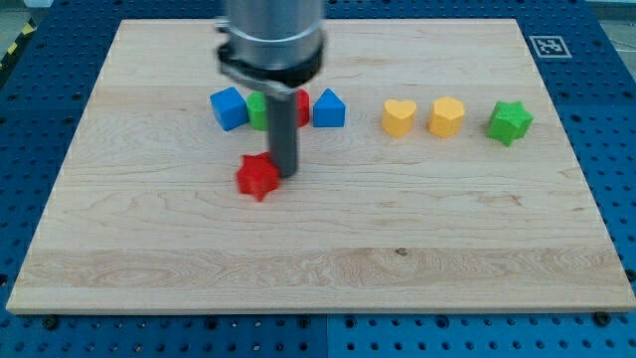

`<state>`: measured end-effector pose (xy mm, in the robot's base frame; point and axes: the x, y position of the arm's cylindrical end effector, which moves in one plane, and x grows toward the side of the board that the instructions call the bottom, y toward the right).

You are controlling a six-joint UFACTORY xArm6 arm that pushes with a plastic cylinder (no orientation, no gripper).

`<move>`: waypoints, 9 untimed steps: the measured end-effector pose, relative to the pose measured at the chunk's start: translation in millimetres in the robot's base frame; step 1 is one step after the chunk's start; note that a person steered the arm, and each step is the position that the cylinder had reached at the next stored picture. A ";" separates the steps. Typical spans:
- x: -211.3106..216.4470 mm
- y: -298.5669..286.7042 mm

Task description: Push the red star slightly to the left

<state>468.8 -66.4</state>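
The red star (256, 178) lies on the wooden board (318, 259), left of the middle. My tip (285, 175) stands right against the star's right side, touching or nearly touching it. The dark rod rises from there to the grey arm body (272, 40) at the view's top, which hides part of the blocks behind it.
Behind the rod is a row: a blue block (229, 107), a green block (258, 110), a red block (301, 105) partly hidden, and a blue block (328, 108). Further right stand a yellow heart (398, 117), a yellow block (446, 116) and a green star (509, 122).
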 end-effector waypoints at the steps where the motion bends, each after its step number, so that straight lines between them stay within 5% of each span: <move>1: 0.0 -27.4; 3: 23.3 64.3; 6: 36.0 61.0; 9: 26.8 -70.9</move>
<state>495.6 -137.3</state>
